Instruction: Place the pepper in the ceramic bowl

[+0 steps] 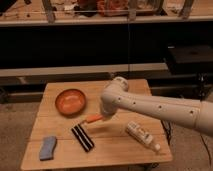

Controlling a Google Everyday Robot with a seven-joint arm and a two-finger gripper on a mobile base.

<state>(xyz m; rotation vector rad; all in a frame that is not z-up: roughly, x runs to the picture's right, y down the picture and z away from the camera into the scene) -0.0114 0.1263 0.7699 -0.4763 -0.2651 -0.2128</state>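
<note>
The pepper (92, 118), small and orange, sticks out to the left from my gripper (102, 116), which is shut on it. It hangs well above the wooden table (115, 150), between the ceramic bowl and a striped bar. The ceramic bowl (70, 101) is round and orange-brown, and sits on the table's left half, a short way up and left of the pepper. It looks empty. My white arm (155, 107) reaches in from the right across the table's middle.
A black-and-white striped bar (82, 138) lies just below the pepper. A blue sponge (48, 148) rests at the front left corner. A white bottle (142, 135) lies on its side at the front right. Dark shelving stands behind the table.
</note>
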